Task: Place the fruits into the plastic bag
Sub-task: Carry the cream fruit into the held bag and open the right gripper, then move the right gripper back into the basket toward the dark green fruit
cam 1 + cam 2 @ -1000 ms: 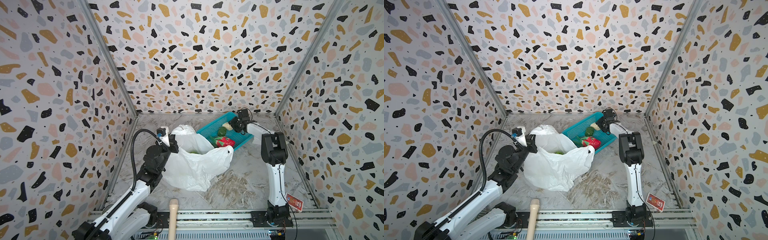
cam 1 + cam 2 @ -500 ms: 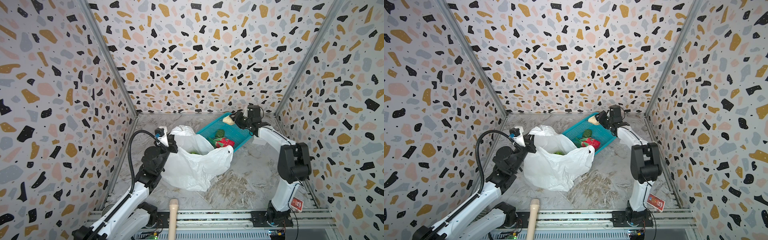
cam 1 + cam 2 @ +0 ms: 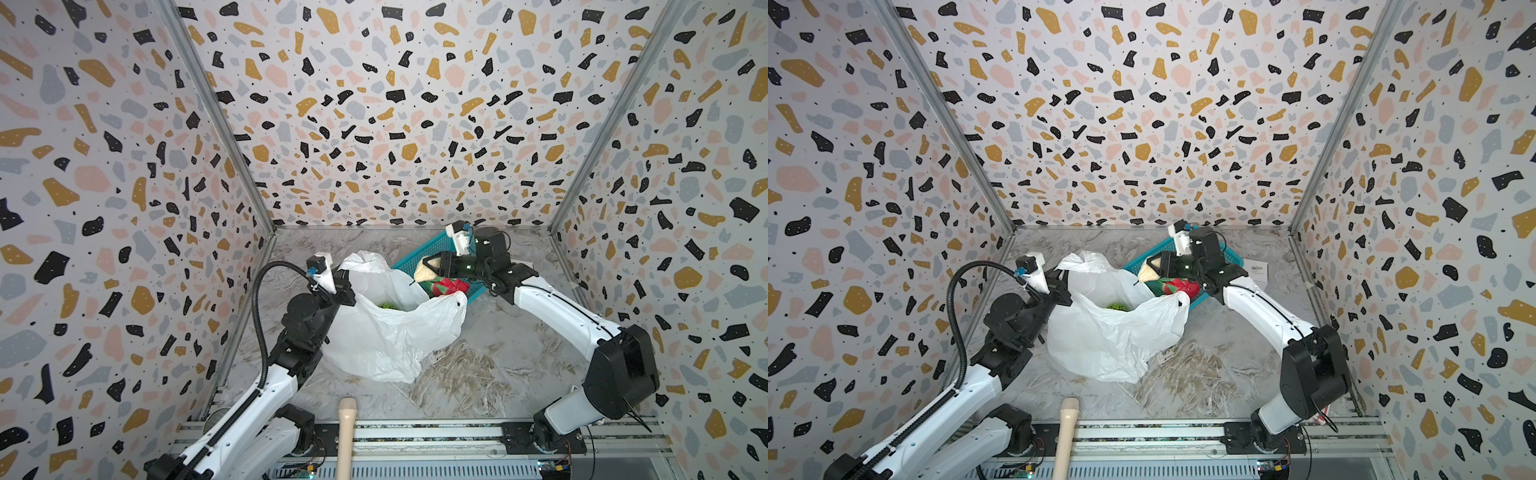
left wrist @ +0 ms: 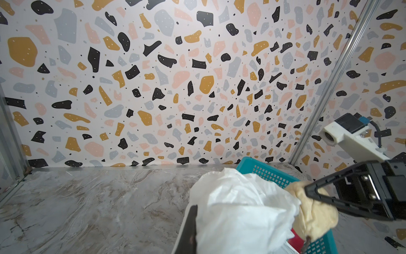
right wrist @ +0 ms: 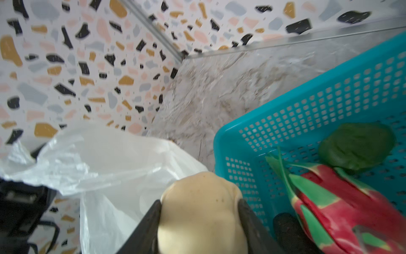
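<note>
**Right gripper (image 3: 430,269) brings the cream lumpy piece (image 3: 424,272) to the mouth of the plastic bag (image 3: 386,336).**

The right fingers (image 5: 252,224) pinch the piece from both sides. A second ago they were down in the teal basket (image 3: 409,259). Now the piece hangs over the basket's edge, at 1 o'clock of the bag's mouth and beside its rim. The left gripper (image 3: 344,282) stays pressed shut on the bag's rim at 9 o'clock, unchanged, and its fingertips are buried in plastic. One green fruit (image 3: 386,305) shows inside the bag. The bag's raised edge partly covers the dragon fruit (image 3: 451,286), which lies in the basket. A dark green fruit (image 5: 356,147) and a dark piece (image 5: 285,228) show only in the blurred right wrist view.
</note>
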Action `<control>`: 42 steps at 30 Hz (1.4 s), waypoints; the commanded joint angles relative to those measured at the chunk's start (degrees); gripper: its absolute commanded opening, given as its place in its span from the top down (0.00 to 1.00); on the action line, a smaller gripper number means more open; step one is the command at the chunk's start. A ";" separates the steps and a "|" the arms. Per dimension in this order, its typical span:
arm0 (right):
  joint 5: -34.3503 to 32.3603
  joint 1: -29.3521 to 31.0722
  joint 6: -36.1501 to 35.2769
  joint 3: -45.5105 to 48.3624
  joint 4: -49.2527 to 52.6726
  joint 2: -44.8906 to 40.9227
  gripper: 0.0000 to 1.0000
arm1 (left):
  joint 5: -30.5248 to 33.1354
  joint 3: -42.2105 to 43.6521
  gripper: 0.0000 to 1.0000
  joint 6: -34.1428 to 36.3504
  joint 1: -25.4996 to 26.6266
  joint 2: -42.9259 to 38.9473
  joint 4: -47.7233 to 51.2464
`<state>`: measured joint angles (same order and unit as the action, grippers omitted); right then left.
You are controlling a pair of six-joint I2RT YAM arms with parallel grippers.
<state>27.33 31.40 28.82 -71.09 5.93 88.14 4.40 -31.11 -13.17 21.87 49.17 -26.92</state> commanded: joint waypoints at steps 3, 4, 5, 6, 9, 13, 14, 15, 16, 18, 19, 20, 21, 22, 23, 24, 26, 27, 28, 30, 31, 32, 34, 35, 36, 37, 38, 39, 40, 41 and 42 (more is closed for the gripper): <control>-0.47 7.06 -11.52 -0.94 6.78 -0.33 0.63 | -1.15 -1.40 1.00 -0.80 -0.24 -1.22 -1.04; -0.72 8.66 -13.13 -1.35 7.76 0.50 0.63 | -1.15 -1.40 1.00 -0.82 -0.19 -1.28 -0.95; -0.90 10.09 -14.68 -1.91 8.88 1.52 0.62 | -1.15 -1.35 1.00 -0.81 -0.22 -1.35 -0.81; -1.04 11.18 -15.89 -2.61 10.12 2.57 0.62 | -1.15 -1.23 1.00 -0.82 -0.24 -1.41 -0.77; -0.86 14.53 -20.14 -5.26 14.45 6.68 0.61 | -1.24 -0.82 1.00 -1.03 -0.22 -1.58 -0.77; 1.50 17.56 -23.08 -7.76 19.11 11.36 0.61 | -1.11 -0.70 1.00 -0.99 -0.20 -1.47 -0.77; 1.90 18.01 -23.15 -7.93 19.34 11.94 0.60 | -0.99 -0.73 1.00 -0.87 -0.18 -1.44 -0.72; 1.95 18.32 -23.26 -7.94 19.46 12.09 0.55 | -0.98 -0.71 1.00 -0.75 -0.25 -1.44 -0.68; 1.60 18.60 -23.41 -8.01 19.55 11.98 0.44 | -0.89 -0.71 1.00 -0.60 -0.24 -1.44 -0.55; -0.37 18.61 -23.14 -8.10 19.16 10.90 0.30 | -0.89 -0.57 1.00 -0.46 -0.25 -1.45 -0.42; -2.32 18.53 -22.86 -8.02 18.54 9.98 0.25 | -0.89 -0.46 1.00 -0.45 -0.22 -1.44 -0.42; -4.08 18.44 -22.64 -7.89 17.72 8.77 0.22 | -0.89 -0.35 1.00 -0.45 -0.25 -1.45 -0.42; -5.56 18.20 -22.43 -7.77 16.91 7.76 0.20 | -0.89 -0.21 1.00 -0.45 -0.24 -1.44 -0.41; -6.83 17.86 -22.12 -7.64 16.11 6.41 0.18 | -0.89 -0.10 1.00 -0.54 -0.20 -1.44 -0.58; -7.75 17.29 -21.68 -7.41 15.12 5.08 0.16 | -0.97 0.01 1.00 -0.63 -0.18 -1.43 -0.67; -8.37 16.66 -21.19 -7.28 14.37 4.07 0.13 | -0.98 0.14 1.00 -0.78 -0.23 -1.46 -0.68; -9.29 15.03 -19.93 -6.76 12.64 1.72 0.04 | -1.06 0.34 1.00 -0.81 -0.24 -1.53 -0.60; -9.58 14.33 -19.47 -6.61 11.84 0.80 0.03 | -1.06 0.49 1.00 -0.81 -0.24 -1.64 -0.59; -10.02 13.34 -18.84 -6.20 10.93 -0.34 0.03 | -0.98 0.51 1.00 -0.89 -0.25 -1.70 -0.52; -11.10 11.26 -17.50 -5.28 8.68 -2.74 0.04 | -0.80 0.76 1.00 -0.81 -0.20 -1.96 -0.37; -11.76 10.07 -16.80 -4.68 7.45 -3.82 0.04 | -0.65 0.82 1.00 -0.85 -0.25 -2.05 -0.25; -12.86 8.53 -15.76 -4.26 6.32 -4.91 0.04 | -0.63 0.79 1.00 -0.82 -0.22 -2.14 -0.09; -16.02 5.33 -13.13 -4.29 6.02 -5.70 0.05 | -0.45 0.94 1.00 -0.63 -0.25 -2.39 0.10; -17.78 3.28 -11.44 -4.71 6.80 -5.51 0.05 | -0.37 0.91 1.00 -0.55 -0.25 -2.32 0.20; -18.77 1.47 -9.97 -5.07 7.63 -4.95 0.05 | -0.28 0.89 1.00 -0.54 -0.25 -2.41 0.20; -19.52 -0.46 -8.59 -5.55 8.83 -4.16 0.05 | -0.27 0.89 1.00 -0.46 -0.22 -2.41 0.28; -20.22 -2.12 -7.72 -6.23 10.26 -2.98 0.05 | -0.21 0.92 1.00 -0.46 -0.19 -2.45 0.29; -20.77 -3.34 -7.19 -6.99 11.79 -1.81 0.05 | -0.14 0.90 1.00 -0.45 -0.24 -2.41 0.29; -21.06 -4.24 -7.39 -8.02 13.38 -0.29 0.05 | -0.05 0.95 1.00 -0.43 -0.21 -2.41 0.29; -21.18 -4.88 -8.31 -8.97 14.78 1.31 0.05 | -0.01 0.82 1.00 -0.35 -0.18 -2.41 0.37; -21.64 -5.15 -9.15 -9.96 16.09 2.81 0.05 | 0.06 0.73 1.00 -0.31 -0.24 -2.42 0.37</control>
<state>8.40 26.79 18.57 -78.22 16.34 87.92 3.77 -30.65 -13.98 21.87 47.53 -24.88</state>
